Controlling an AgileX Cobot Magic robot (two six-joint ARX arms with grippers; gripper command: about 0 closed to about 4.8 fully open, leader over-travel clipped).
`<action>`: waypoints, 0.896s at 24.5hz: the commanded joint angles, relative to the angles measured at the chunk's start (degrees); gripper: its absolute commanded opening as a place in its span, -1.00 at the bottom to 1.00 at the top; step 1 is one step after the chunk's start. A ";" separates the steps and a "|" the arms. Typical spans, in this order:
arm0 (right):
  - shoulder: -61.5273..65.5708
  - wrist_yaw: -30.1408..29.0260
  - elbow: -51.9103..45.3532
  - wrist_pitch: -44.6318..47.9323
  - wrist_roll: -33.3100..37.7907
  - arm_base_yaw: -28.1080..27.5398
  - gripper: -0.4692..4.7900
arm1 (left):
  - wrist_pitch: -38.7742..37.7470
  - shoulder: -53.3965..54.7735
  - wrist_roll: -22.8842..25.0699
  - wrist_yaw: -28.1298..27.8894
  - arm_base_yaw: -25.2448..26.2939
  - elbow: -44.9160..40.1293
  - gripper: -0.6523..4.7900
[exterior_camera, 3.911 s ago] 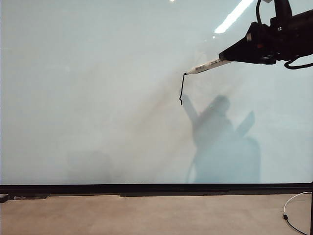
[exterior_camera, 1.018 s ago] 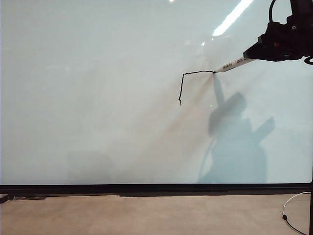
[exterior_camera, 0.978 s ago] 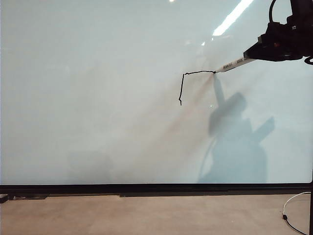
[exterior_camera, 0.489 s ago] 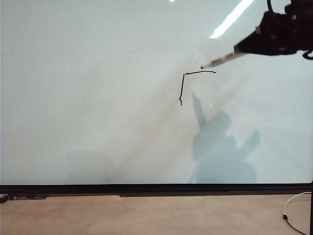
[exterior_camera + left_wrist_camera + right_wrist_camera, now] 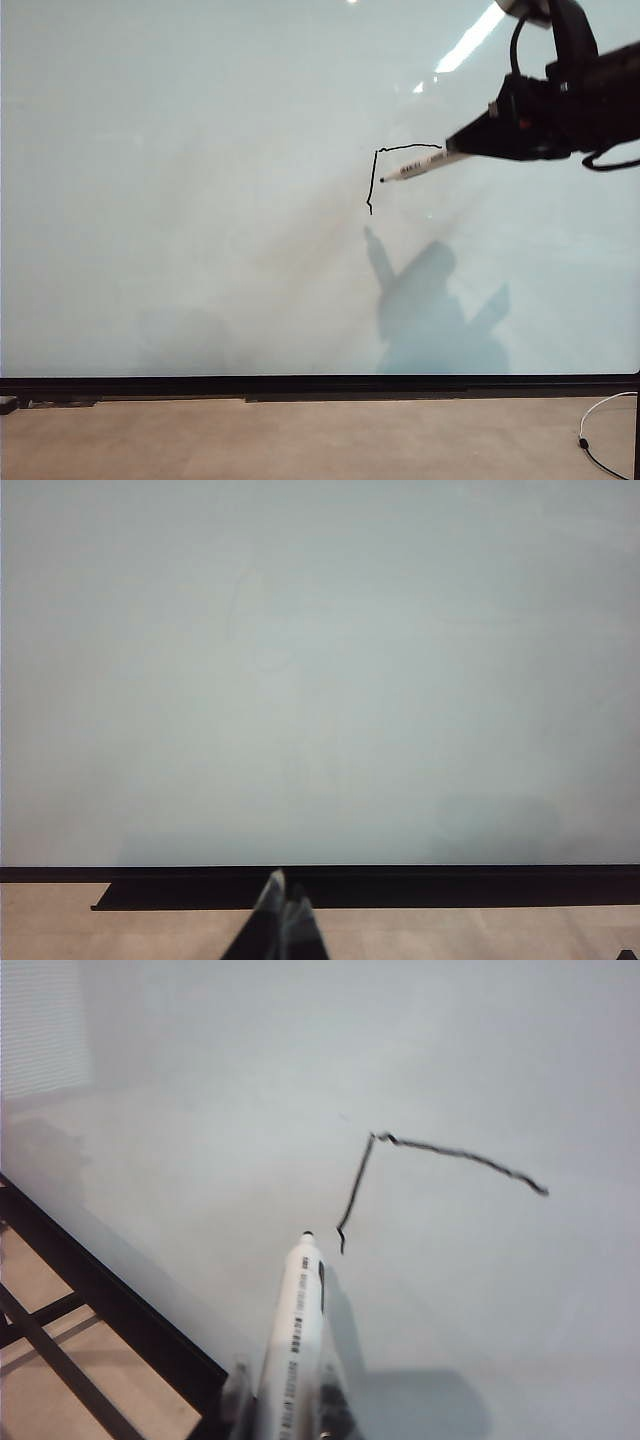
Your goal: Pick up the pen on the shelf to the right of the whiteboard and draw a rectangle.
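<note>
Whiteboard (image 5: 200,200) filled nearly every view, bearing two sides of the rectangle (image 5: 385,165). Right gripper (image 5: 470,135), reaching in level from upper right, clamped on the pen (image 5: 420,166), tip near the drawn corner; contact with board unclear. Left gripper (image 5: 283,905) low by the board's bottom edge, fingertips together, mostly cropped.
</note>
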 commanded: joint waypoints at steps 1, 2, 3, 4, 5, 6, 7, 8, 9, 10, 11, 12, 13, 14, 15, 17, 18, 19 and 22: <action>2.95 -0.87 0.44 4.02 1.29 0.07 -0.84 | 0.35 0.02 0.26 0.02 0.00 0.17 -0.78; 3.69 -0.90 0.44 4.81 1.49 0.07 -0.84 | 0.35 0.02 0.26 0.02 0.00 0.15 -0.78; 4.81 -0.87 0.44 5.86 1.73 0.07 -0.84 | 0.35 0.02 0.26 0.02 0.00 0.17 -0.78; 5.75 -0.87 0.44 6.73 1.86 0.07 -0.84 | 0.37 0.02 0.26 0.02 0.00 0.17 -0.78; 6.21 -0.85 0.46 7.26 1.86 0.07 -0.84 | 0.33 0.02 0.26 0.02 0.00 0.17 -0.78; 6.54 -0.87 0.50 7.72 1.86 0.07 -0.84 | 0.35 0.02 0.26 0.02 0.00 0.17 -0.78; 7.21 -0.90 0.96 7.80 1.86 0.07 -0.84 | 0.35 0.02 0.26 0.02 0.00 0.17 -0.78; 7.56 -0.90 1.29 7.82 1.86 0.07 -0.84 | 0.35 0.02 0.26 0.02 0.00 0.17 -0.78; 8.35 -0.98 2.14 7.80 1.86 0.07 -0.84 | 0.35 0.02 0.26 0.02 0.00 0.17 -0.78; 8.90 -1.07 2.67 7.80 1.86 0.07 -0.84 | 0.35 0.02 0.26 0.02 0.00 0.17 -0.78; 9.77 -1.09 3.67 7.78 1.86 0.07 -0.84 | 0.35 0.02 0.26 0.02 0.00 0.17 -0.78; 10.19 -1.14 4.07 7.74 1.86 0.07 -0.84 | 0.35 0.02 0.26 0.02 0.00 0.17 -0.78; 11.06 -1.29 4.74 7.65 1.84 0.07 -0.84 | 0.33 0.02 0.26 0.02 0.00 0.15 -0.78; 11.32 -1.25 4.79 7.74 1.84 0.07 -0.84 | 0.33 0.02 0.26 0.02 0.00 0.17 -0.78; 12.07 -1.29 5.11 7.58 1.81 0.07 -0.84 | 0.35 0.02 0.26 0.02 0.00 0.17 -0.78; 13.05 -1.29 5.38 7.72 1.79 0.04 -0.84 | 0.33 0.02 0.26 0.00 0.00 0.17 -0.78; 13.31 -1.27 5.40 7.85 1.79 0.04 -0.84 | 0.35 0.02 0.26 0.02 0.00 0.17 -0.78; 13.64 -1.25 5.46 8.11 1.79 0.04 -0.84 | 0.35 0.02 0.26 0.02 0.00 0.17 -0.78; 14.03 -0.28 5.75 8.07 1.60 -0.07 -0.84 | 0.33 0.02 0.26 0.00 0.00 0.15 -0.78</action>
